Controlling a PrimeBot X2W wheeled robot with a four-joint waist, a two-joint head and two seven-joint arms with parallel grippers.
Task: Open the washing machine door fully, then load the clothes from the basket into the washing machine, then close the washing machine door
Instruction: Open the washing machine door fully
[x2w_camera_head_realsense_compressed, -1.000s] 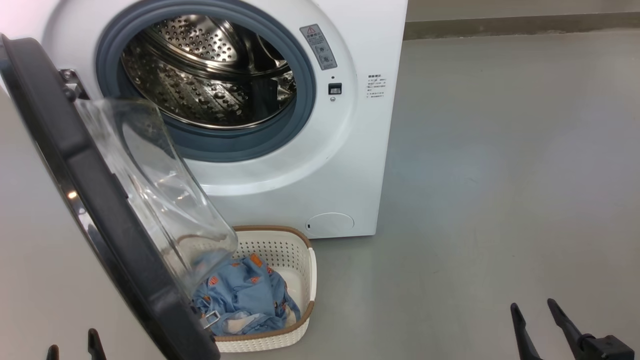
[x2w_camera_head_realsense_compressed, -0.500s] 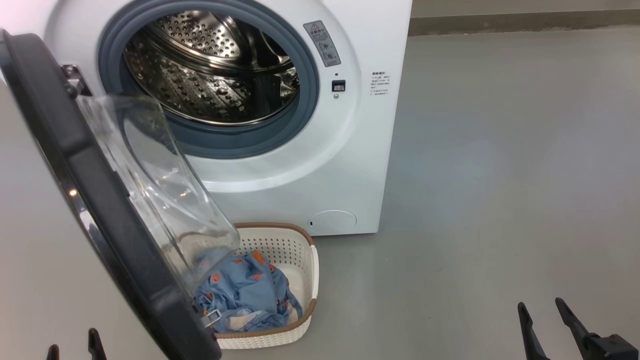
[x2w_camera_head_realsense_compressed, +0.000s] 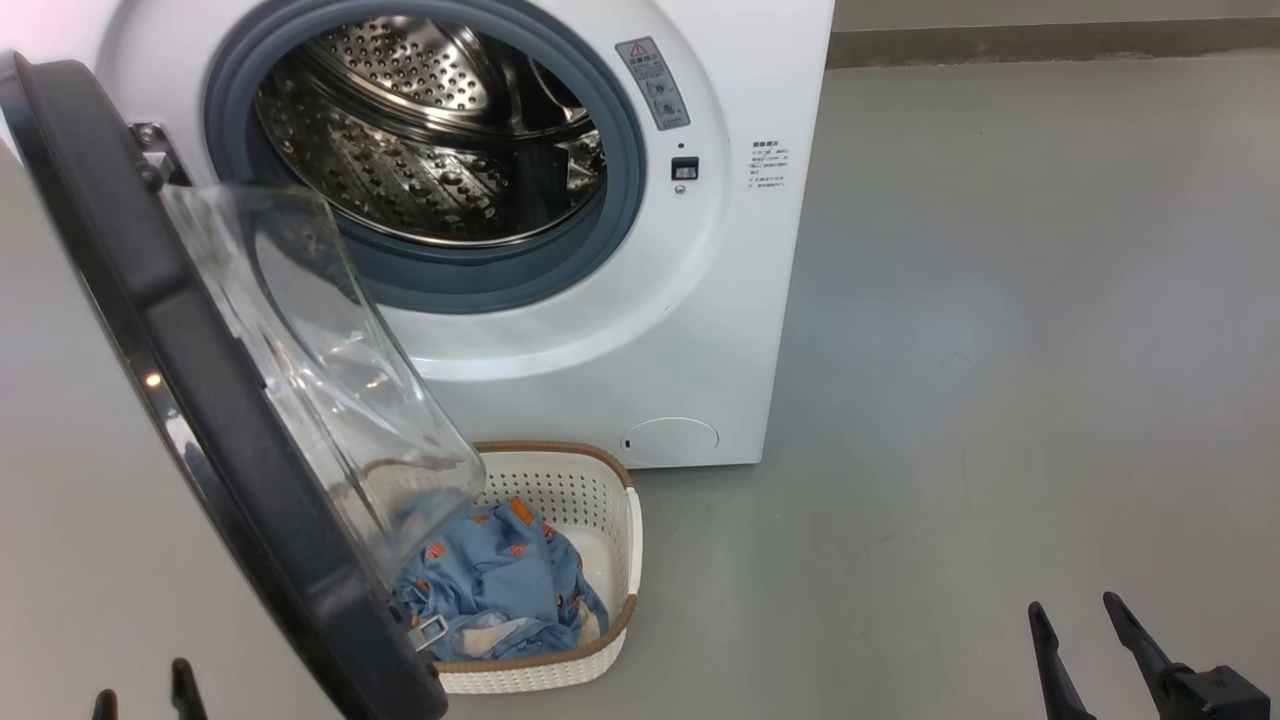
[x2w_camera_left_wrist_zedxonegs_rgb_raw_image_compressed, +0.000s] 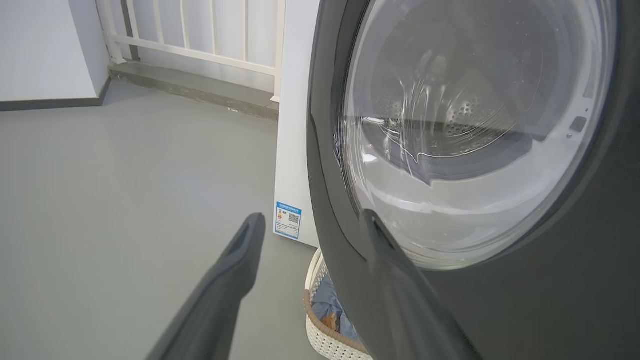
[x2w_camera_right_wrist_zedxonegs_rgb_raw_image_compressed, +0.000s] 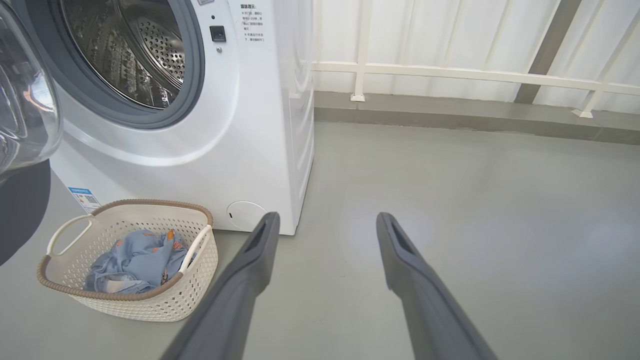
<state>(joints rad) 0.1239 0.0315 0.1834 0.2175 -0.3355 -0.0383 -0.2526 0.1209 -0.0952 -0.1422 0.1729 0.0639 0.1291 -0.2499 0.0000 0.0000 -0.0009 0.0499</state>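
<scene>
The washing machine stands with its steel drum exposed. The washing machine door hangs open on its left hinge, edge-on towards me, its glass bowl over the left part of the basket. Light-blue clothes lie in the basket, partly hidden by the bowl. My left gripper is open on the door's outer side. In the left wrist view, the left gripper has one finger crossing the black ring of the door; whether it touches is unclear. My right gripper is open and empty, right of the basket.
Bare grey floor stretches to the right of the machine. A white railing on a low kerb runs behind it. In the left wrist view open floor lies on the door's outer side.
The whole head view has shifted a little, so the camera moved. Both grippers stay open and low, and the door, basket and clothes lie as before.
</scene>
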